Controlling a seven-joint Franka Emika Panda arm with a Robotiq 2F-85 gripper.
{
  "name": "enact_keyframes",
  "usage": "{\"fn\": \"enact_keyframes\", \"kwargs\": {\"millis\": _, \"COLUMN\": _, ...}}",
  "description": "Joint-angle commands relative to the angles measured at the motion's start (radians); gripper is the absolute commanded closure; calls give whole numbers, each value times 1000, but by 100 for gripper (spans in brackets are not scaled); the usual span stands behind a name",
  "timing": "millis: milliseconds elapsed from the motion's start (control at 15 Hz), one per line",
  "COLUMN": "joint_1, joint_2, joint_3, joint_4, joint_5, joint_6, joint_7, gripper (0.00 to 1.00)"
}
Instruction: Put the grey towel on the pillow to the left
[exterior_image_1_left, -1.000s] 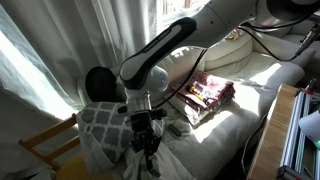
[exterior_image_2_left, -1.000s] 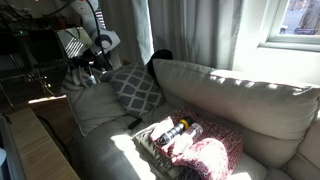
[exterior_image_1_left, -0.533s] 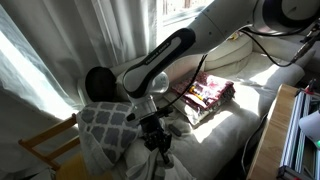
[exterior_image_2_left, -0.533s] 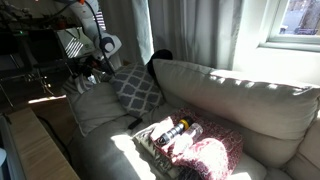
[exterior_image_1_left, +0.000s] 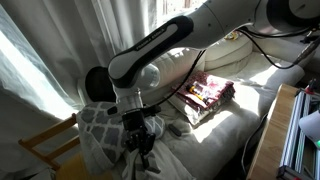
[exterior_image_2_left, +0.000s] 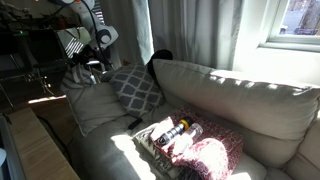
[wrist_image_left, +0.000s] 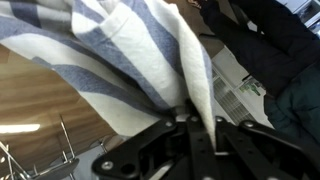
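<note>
I have my claw (wrist_image_left: 192, 128) pinching the grey towel (wrist_image_left: 130, 50), striped folds bunched between its fingers, arm low beside the lattice pillow (exterior_image_1_left: 100, 120)

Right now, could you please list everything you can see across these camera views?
grey towel: one, white with blue-grey stripes, pinched in the end effector.
lattice pillow: one, grey and white, at the sofa's end near the arm.
sofa: one, cream, across both exterior views.
red-patterned fabric: one, red, on the seat.
curtains: pale, behind the sofa.
wooden chair: one, light wood, beside the sofa.
arm: one, white and black, reaching over the sofa.
end effector: one, black, shut on the towel.
</note>
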Motion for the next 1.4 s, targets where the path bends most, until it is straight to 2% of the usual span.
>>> {"fn": "enact_keyframes", "kwargs": {"millis": 0, "joint_1": 6, "joint_2": 14, "joint_3": 23, "joint_4": 36, "joint_5": 49, "joint_6": 95, "joint_7": 5, "gripper": 99}}
{"fn": "enact_keyframes", "kwargs": {"millis": 400, "joint_1": 25, "joint_2": -5, "joint_3": -5, "joint_4": -3, "joint_5": 51, "joint_6": 378, "joint_7": 44, "gripper": 99}}
{"fn": "enact_keyframes", "kwargs": {"millis": 733, "joint_1": -18, "joint_2": 2, "joint_3": 69, "joint_4": -36, "joint_5": 136, "joint_6": 551, "joint_7": -14, "gripper": 99}}
{"fn": "enact_keyframes", "kwargs": {"millis": 1067, "joint_1": -47, "joint_2": 2, "joint_3": 109, "joint_4": -56, "joint_5": 172, "joint_6": 562, "joint_7": -63, "gripper": 99}}
{"fn": "enact_keyframes", "kwargs": {"millis": 1333, "joint_1": -32, "joint_2": -20, "joint_3": 23, "joint_4": -105, "joint_5": 100, "joint_6": 470, "joint_7": 10, "gripper": 99}}
